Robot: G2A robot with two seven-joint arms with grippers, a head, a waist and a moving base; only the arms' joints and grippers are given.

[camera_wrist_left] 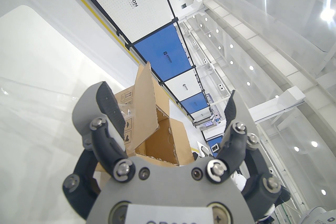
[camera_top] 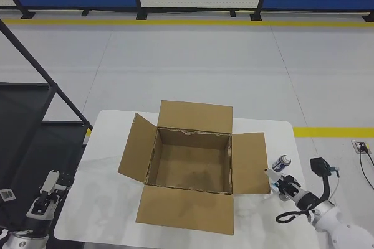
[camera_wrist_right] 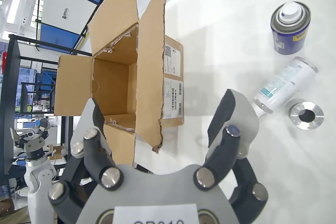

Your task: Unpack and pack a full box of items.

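A white, round-cornered counter (camera_top: 262,127) is occupied at its centre by a corrugated cardboard box (camera_top: 190,165), opened upward with four flaps folded outward and ragged edges along its rim. Printed labels are stuck to its right wall. The left pincer (camera_wrist_left: 168,95), grey-plated with black ribbed pads, is held spread apart off the counter's near left edge. The right pincer (camera_wrist_right: 161,107) is likewise released, at the near right beside the right flap. Right of that flap, a blue spray can (camera_wrist_right: 290,30) with a metal top is stood upright. A white cylindrical bottle (camera_wrist_right: 284,86) is laid on its side near it, and a small machined metal ring (camera_wrist_right: 305,114) is set just beside the bottle.
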